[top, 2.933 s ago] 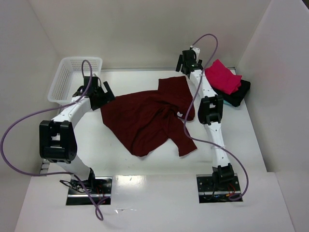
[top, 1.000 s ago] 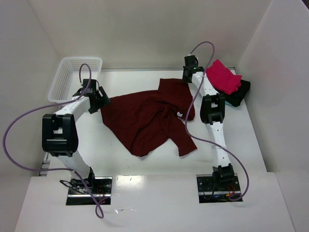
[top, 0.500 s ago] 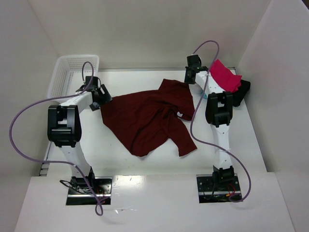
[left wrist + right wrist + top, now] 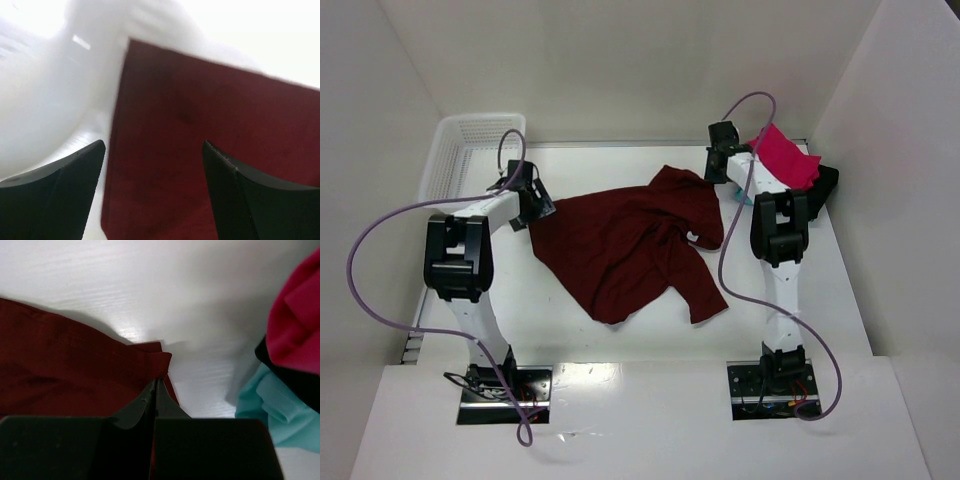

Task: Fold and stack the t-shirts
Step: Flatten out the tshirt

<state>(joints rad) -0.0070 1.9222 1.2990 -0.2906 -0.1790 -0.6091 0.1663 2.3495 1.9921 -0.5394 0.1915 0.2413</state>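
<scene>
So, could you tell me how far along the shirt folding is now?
Done: the pink-red shirt, black shirt and teal shirt sit folded, piled at far right. In hand: the right claw is shut on the maroon shirt at its far edge; the left claw hangs open over its left corner. Left: folding and stacking it.

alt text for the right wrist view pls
The right gripper is shut on a corner of the maroon shirt, which lies on the white table. At right, a pink shirt tops a black shirt and a teal shirt.
</scene>
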